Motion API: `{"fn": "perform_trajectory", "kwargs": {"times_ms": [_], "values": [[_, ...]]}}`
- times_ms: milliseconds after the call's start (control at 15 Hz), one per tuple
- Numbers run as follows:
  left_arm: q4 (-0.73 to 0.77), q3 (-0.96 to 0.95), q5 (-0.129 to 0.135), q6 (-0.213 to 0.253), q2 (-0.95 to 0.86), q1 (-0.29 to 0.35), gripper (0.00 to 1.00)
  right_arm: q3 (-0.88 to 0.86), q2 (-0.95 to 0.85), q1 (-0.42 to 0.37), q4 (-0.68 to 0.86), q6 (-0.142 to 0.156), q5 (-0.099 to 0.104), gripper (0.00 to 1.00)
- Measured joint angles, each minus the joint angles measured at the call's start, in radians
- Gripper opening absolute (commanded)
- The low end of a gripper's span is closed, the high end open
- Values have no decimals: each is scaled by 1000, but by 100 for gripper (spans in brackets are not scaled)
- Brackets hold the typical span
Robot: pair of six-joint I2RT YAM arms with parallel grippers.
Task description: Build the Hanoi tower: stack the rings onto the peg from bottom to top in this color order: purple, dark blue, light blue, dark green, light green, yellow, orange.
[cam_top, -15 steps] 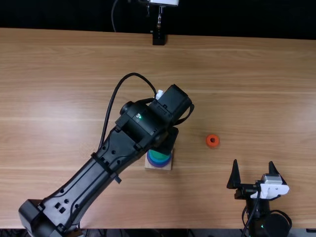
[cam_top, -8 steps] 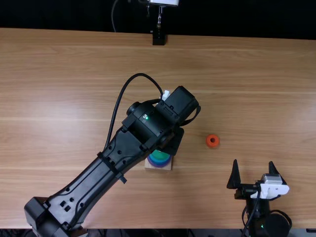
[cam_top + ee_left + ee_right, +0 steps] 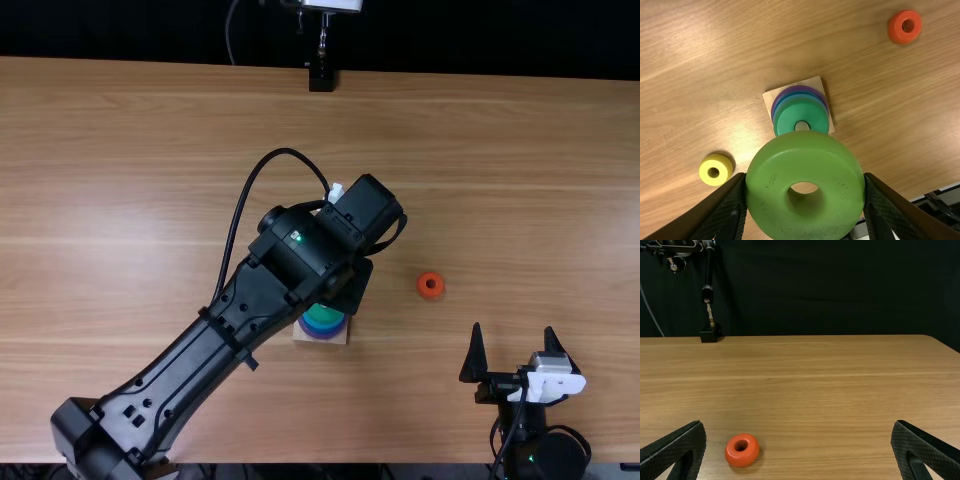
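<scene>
Partly masks stack with light green ring clamped in left gripper; has right gripper spread over wooden table, facing backdrop

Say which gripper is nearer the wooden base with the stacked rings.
Left. The left gripper holds the light green ring high above the base; the right gripper is well off to the base's right.
</scene>
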Motion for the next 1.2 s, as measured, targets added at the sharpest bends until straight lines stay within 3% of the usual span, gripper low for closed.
{"fn": "perform_trajectory", "kwargs": {"times_ms": [1000, 1067, 1133, 1200], "values": [[2, -61, 4, 0, 37, 0, 0, 0, 0, 0, 0, 0, 0, 100], [2, -61, 4, 0, 37, 0, 37, 0, 0, 0, 0, 0, 0, 100], [2, -61, 8, 0, 37, 0, 88, 0, 0, 0, 0, 0, 0, 100], [0, -61, 27, 0, 37, 0, 100, 0, 0, 0, 0, 0, 0, 100]]}}
